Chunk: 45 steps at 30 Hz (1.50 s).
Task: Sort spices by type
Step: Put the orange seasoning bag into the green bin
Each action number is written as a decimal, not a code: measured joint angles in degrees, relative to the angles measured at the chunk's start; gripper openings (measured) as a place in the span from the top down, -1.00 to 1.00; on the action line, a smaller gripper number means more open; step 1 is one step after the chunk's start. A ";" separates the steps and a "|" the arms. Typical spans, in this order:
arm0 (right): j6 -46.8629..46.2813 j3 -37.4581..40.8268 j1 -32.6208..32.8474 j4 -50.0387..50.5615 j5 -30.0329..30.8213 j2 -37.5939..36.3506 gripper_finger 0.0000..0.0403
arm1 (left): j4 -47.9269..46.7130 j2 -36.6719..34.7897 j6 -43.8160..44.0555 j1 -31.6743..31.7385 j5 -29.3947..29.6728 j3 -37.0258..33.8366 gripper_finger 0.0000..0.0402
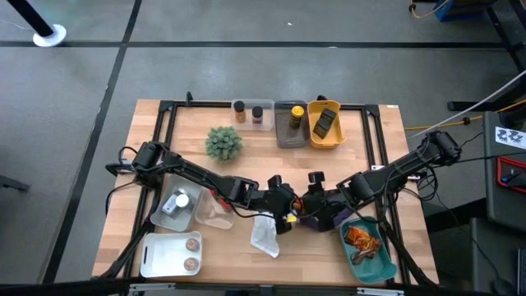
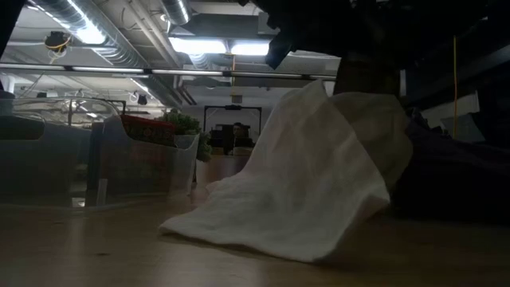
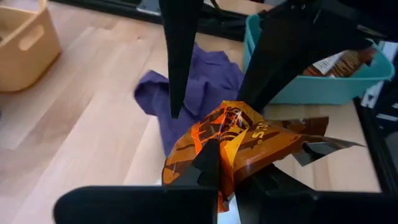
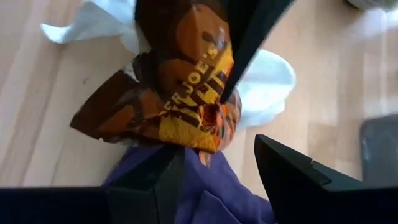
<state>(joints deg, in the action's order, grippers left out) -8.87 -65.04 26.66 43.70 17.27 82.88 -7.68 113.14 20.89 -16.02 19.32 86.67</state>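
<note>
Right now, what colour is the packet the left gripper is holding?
Orange with dark brown print. The packet shows best in the left wrist view, pinched by the left gripper.

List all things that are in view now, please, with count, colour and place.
foil packet: one, orange and brown, front centre, between both grippers
white cloth: one, front centre
purple cloth: one, under the packet, right of the white cloth
teal bin: one, front right, holds orange packets
white tray: one, front left, holds two brown discs
clear bins: three, one rear and two left, one of which holds a round item
plant: one, green, rear left of centre
jars: three, rear edge
grey bin: one, rear centre
yellow bin: one, rear, holds a dark sachet
left gripper: jaws shut on the packet
right gripper: jaws open around the packet
</note>
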 joint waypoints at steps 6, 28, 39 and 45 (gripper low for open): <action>1.83 0.01 0.00 -2.93 -1.95 0.43 0.05 | 0.82 0.07 -0.46 -0.34 -1.04 -0.11 0.92; -4.59 0.00 -0.05 -3.79 -7.79 0.54 0.84 | 1.15 0.07 -9.49 -0.74 -0.71 -0.09 0.88; -10.27 -0.11 -0.01 -0.97 -11.86 -0.64 0.84 | 1.54 0.01 -12.88 -1.23 -0.47 0.04 0.81; -15.24 -1.65 0.35 7.09 -11.97 -1.75 0.84 | 0.41 -2.19 -19.25 -1.81 -0.20 0.02 0.78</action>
<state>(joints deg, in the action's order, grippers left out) -24.11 -66.69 27.01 50.79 5.30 81.13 -7.27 110.95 1.64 -17.83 19.12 86.70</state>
